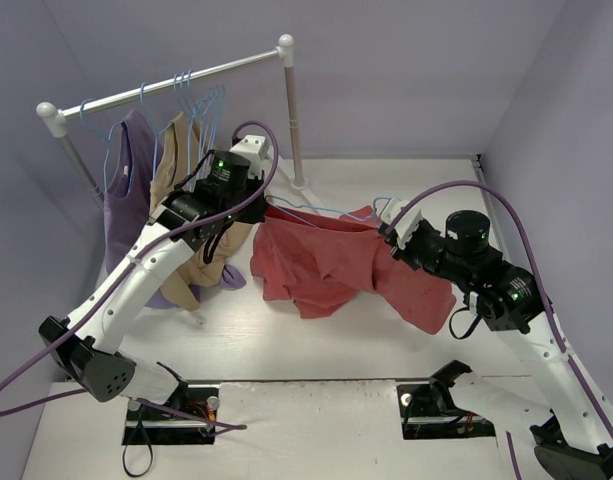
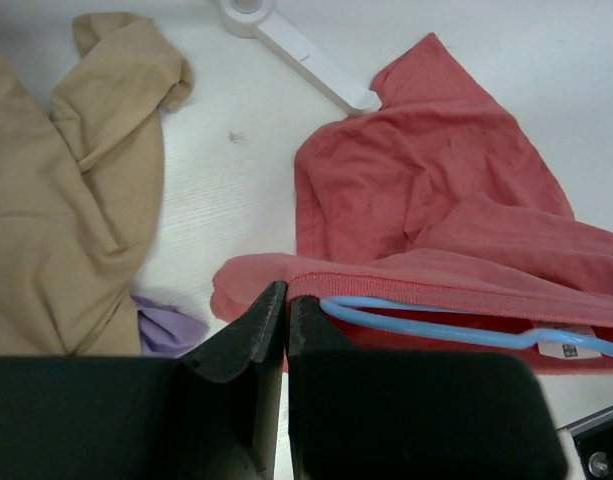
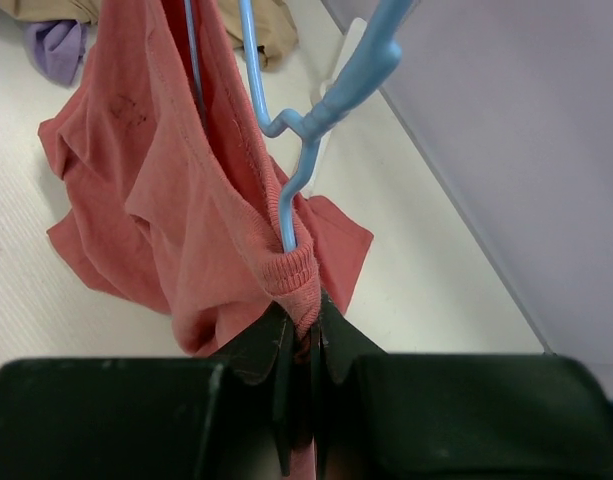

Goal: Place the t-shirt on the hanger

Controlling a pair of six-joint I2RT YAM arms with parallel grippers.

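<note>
I have the left gripper (image 2: 286, 300) and right gripper (image 3: 304, 318) each pinched closed on the collar of the t-shirt (image 1: 326, 262), stretched nine-to-three between them over the table (image 1: 316, 350), with the hanger (image 2: 436, 330) lying along that line.

T-shirt (image 1: 336, 265) hangs stretched betw. L gripper (image 2: 284, 297) and R gripper (image 3: 304, 315), R pinched tight on it, L prob. too. It bars mid-table, w/ hanger (image 2: 436, 331) wire along its top edge. Far left is crowded: rack rail (image 1: 241, 62), spare hangers (image 1: 208, 105), tan garment (image 1: 172, 155), lilac top (image 1: 126, 190). Rack post (image 1: 292, 110) stands just behind L arm. Bare table (image 1: 316, 345) on near side gives passage.
</note>
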